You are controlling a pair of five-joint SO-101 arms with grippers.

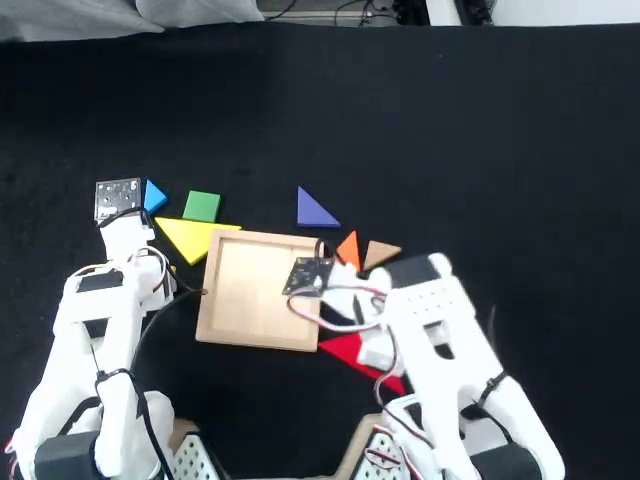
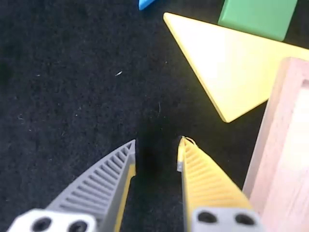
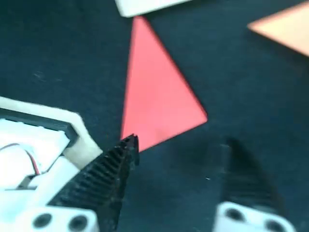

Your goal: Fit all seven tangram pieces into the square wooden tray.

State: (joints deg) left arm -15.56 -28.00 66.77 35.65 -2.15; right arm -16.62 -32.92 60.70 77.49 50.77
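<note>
The square wooden tray [image 1: 228, 322] lies mid-table with nothing in it. Left of it lie a big yellow triangle [image 1: 195, 238], a green square [image 1: 202, 206] and a small blue triangle [image 1: 153, 196]. A blue-violet triangle [image 1: 315, 210], an orange triangle [image 1: 348, 248] and a tan piece [image 1: 381, 254] lie beyond its far right corner. The red triangle [image 1: 350, 352] rests at its near right corner. My left gripper [image 2: 158, 145] stands open over bare cloth, left of the yellow triangle's near tip [image 2: 227, 113] and the tray wall [image 2: 277, 154]. My right gripper [image 3: 179, 145] is open just short of the red triangle [image 3: 154, 101].
Black cloth covers the table, with wide free room behind the pieces and to the right. Both arm bases stand at the near edge. Grey fabric and cables lie past the far edge. A pale orange piece [image 3: 285, 26] shows beyond the red triangle.
</note>
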